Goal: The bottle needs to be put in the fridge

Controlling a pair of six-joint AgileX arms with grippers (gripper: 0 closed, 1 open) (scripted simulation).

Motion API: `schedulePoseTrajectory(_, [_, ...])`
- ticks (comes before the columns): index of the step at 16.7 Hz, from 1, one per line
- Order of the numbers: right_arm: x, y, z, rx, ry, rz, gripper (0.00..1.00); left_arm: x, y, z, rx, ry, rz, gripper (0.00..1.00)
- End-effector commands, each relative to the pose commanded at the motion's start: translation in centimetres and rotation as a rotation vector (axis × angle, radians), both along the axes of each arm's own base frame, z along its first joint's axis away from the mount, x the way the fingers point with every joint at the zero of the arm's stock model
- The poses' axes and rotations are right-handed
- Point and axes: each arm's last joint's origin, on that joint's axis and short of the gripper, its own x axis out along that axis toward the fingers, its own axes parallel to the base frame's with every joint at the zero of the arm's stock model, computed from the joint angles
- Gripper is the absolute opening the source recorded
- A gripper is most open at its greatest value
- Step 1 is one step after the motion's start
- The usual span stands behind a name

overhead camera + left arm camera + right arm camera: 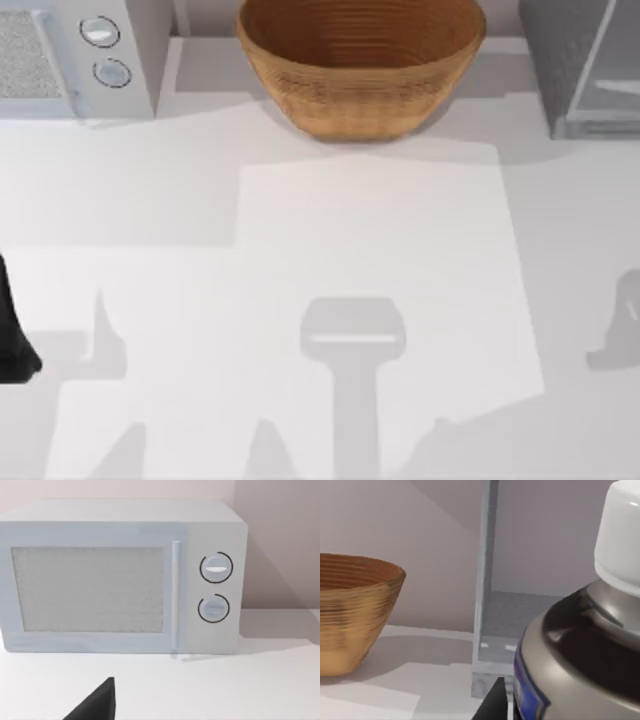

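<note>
The bottle point(580, 650) shows very close in the right wrist view: white screw cap, dark neck, grey-blue label. My right gripper point(535, 715) is shut on it, with one dark fingertip point(492, 702) showing beside the label. Just behind the bottle stands the grey fridge point(485, 580), its inside open to view. In the top view the fridge point(560, 60) is at the back right corner. My left gripper point(12, 345) is parked at the table's left edge, facing the white box with two knobs.
A large wicker basket point(360, 70) stands at the back middle, left of the fridge. A white box with two round knobs point(100, 50) fills the back left corner. The white table point(380, 260) stretches in front of them.
</note>
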Motion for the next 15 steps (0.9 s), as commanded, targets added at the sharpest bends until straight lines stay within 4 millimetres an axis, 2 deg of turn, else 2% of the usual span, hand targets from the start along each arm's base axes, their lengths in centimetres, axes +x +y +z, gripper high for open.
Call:
schedulePoseTrajectory(5, [-0.8,0.5,-1.6,0.055,0.04,-0.08,0.01,0.0,0.0,0.0,0.0,0.0,0.0,1.0])
schedulePoseTrajectory(9, [-0.9,0.6,-1.7,0.057,0.042,-0.081,0.01,0.0,0.0,0.0,0.0,0.0,0.0,1.0])
schedulePoseTrajectory(12, [-0.8,0.5,-1.4,0.057,0.04,-0.083,0.01,0.0,0.0,0.0,0.0,0.0,0.0,1.0])
schedulePoseTrajectory(15, [-0.5,0.3,0.2,0.057,0.02,-0.093,0.01,0.0,0.0,0.0,0.0,0.0,0.0,1.0])
